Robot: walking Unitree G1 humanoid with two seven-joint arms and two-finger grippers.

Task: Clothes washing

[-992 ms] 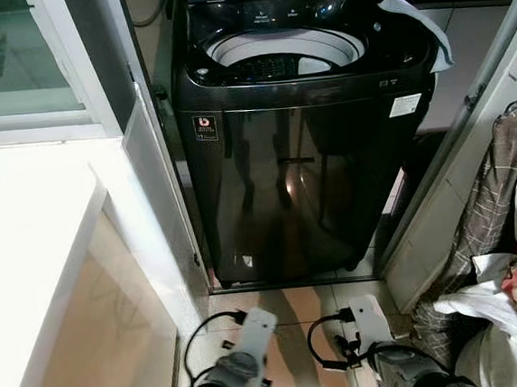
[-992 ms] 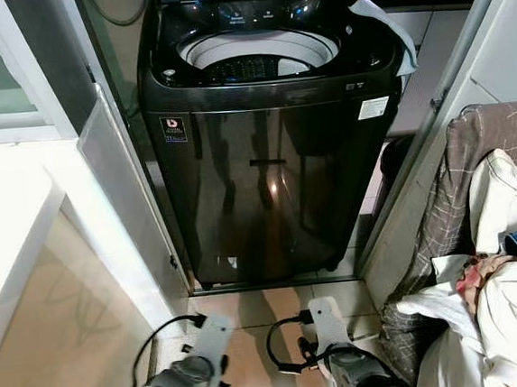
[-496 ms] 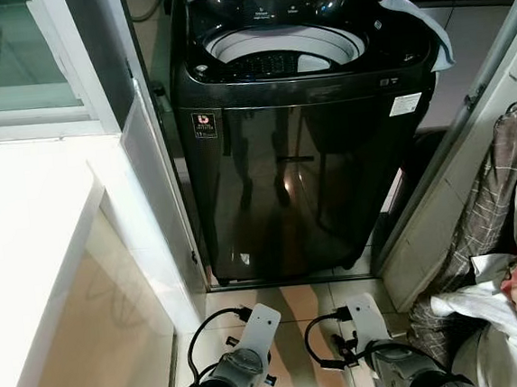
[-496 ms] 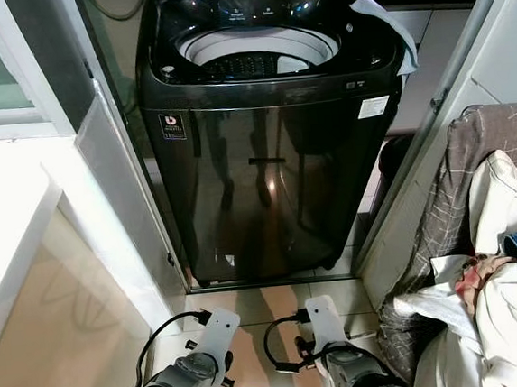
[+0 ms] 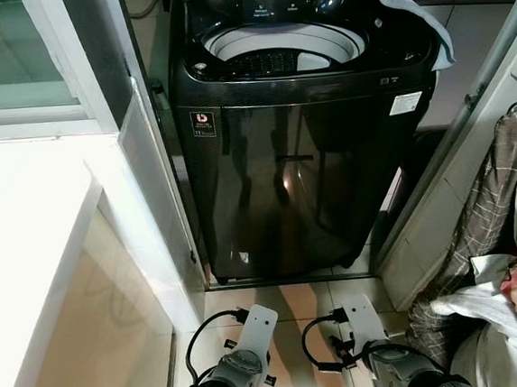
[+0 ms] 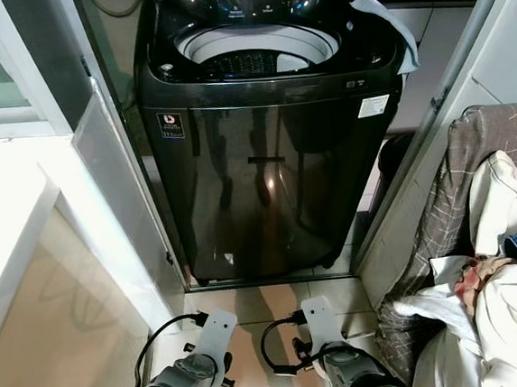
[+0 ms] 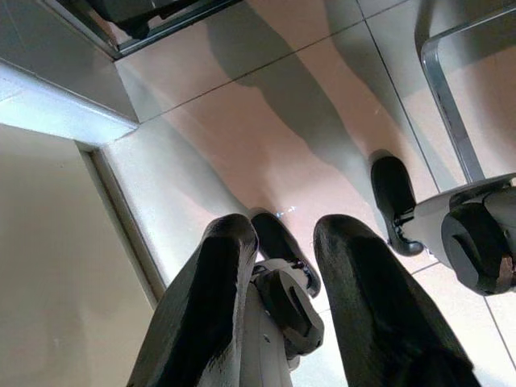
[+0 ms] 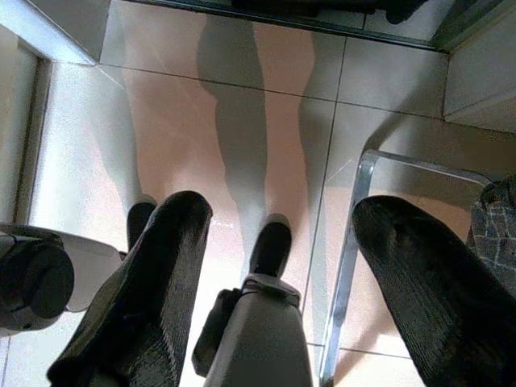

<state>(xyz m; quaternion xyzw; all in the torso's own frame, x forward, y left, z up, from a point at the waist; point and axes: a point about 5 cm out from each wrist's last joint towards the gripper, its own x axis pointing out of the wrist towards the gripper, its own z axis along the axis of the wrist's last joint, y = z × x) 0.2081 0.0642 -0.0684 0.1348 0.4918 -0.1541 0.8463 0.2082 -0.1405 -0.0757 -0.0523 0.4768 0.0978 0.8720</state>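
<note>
At twelve o'clock, a black top-loading washing machine [image 5: 303,135] is standing with its white drum [image 5: 282,51] exposed. Low over the tiled floor [image 8: 274,105], the left gripper [image 7: 278,310] is hanging slightly parted and empty; the right gripper [image 8: 282,274] is hanging spread wide, also empty. At three o'clock, a clothes pile [image 6: 493,282] is lying on a checked fabric seat [image 6: 450,204].

Right claw [image 8: 282,266] spread wide above tiled floor [image 8: 266,105].
</note>
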